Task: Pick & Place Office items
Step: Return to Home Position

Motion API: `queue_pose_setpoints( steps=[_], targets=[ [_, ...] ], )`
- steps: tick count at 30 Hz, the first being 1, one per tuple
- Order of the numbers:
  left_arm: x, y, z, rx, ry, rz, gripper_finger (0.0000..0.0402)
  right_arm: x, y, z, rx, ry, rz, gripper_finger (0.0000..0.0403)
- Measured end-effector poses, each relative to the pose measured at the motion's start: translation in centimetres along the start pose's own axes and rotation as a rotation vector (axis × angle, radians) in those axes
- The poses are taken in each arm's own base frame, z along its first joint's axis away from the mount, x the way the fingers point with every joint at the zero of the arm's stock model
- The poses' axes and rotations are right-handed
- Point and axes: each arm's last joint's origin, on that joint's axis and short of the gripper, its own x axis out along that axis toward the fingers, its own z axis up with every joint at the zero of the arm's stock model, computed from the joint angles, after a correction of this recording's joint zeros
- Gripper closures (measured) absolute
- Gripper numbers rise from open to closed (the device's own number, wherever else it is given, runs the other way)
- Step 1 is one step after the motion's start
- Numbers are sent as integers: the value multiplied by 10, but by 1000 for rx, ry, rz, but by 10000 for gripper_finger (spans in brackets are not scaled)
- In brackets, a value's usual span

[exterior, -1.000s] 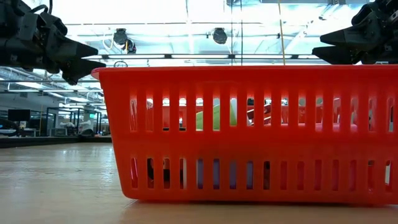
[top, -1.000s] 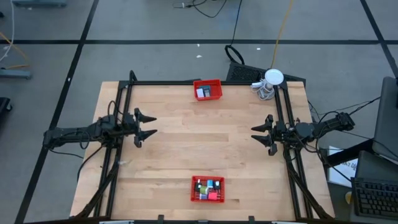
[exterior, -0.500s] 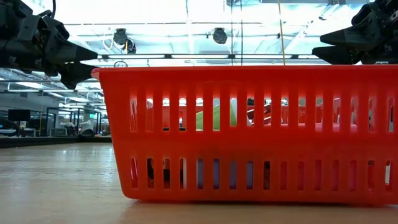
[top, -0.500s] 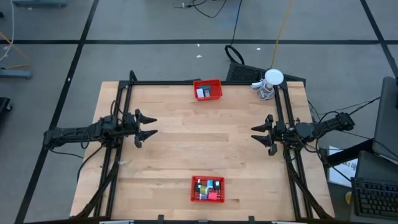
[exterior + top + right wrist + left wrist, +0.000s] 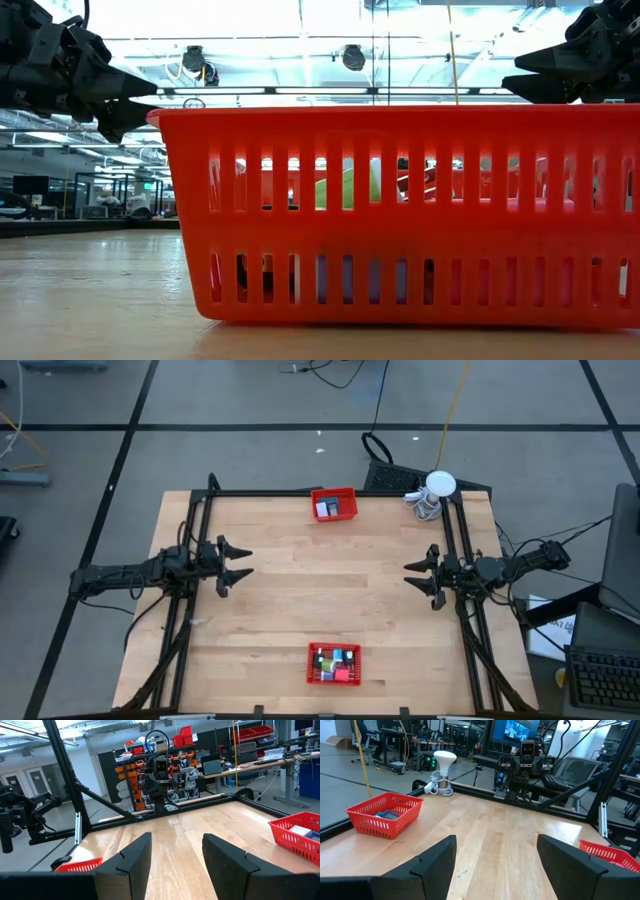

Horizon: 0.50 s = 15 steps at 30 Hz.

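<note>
A: Anything changed?
B: Barely. The left gripper and right gripper hang empty, fingers apart, at the surface's side edges.
A: Office items?
B: In both red baskets, by the near edge and the back edge.

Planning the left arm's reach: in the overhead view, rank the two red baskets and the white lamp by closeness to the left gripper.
From the left gripper:
1. The back basket, at the table's back edge.
2. The front basket, at the front edge, somewhat farther.
3. The white lamp, at the back right corner.
</note>
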Motion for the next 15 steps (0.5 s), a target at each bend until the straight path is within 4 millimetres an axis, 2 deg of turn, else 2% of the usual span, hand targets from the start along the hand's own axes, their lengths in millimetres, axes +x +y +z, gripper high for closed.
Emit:
queue_pose_setpoints(
  steps=[9,15],
  targets=[
    [0,0,0,-1,-1,-1,109,0,0,0,0,0,0,238],
    [0,0,0,-1,-1,-1,112,0,0,0,0,0,0,238]
  ],
)
